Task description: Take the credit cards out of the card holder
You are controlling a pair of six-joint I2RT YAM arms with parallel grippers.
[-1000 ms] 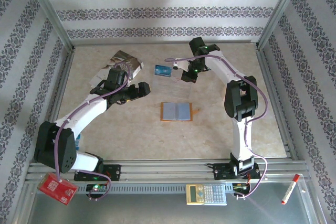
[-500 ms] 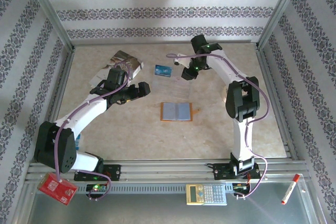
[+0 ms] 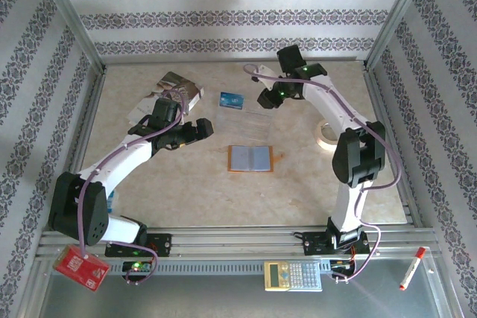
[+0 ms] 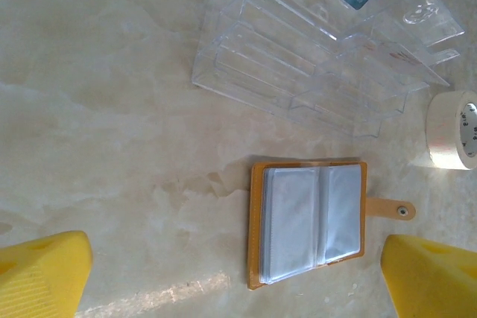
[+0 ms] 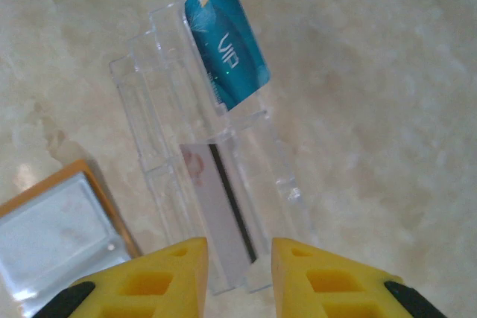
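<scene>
The card holder (image 3: 250, 159) lies open and flat on the table, an orange wallet with its clear pockets up; it also shows in the left wrist view (image 4: 309, 221) and the right wrist view (image 5: 52, 236). A blue credit card (image 5: 223, 42) (image 3: 232, 100) stands in a clear plastic rack (image 5: 194, 154). A pale credit card (image 5: 223, 206) with a black stripe rests in a nearer slot of the rack, just beyond my right gripper (image 5: 238, 273) (image 3: 266, 100), whose jaws stand apart with nothing between them. Left of the holder, my left gripper (image 4: 238, 288) (image 3: 197, 130) hovers wide open.
The clear rack (image 4: 313, 57) stands behind the holder. A tape roll (image 3: 326, 134) (image 4: 453, 130) lies to the right. A glossy booklet (image 3: 179, 87) sits at the back left. On the near rail are a red packet (image 3: 82, 268), a calculator (image 3: 292, 275) and a marker (image 3: 412, 268).
My right gripper has opened and risen from the rack, leaving the pale card in its slot. Its arm swung right, uncovering the tape roll. The left arm has not moved.
</scene>
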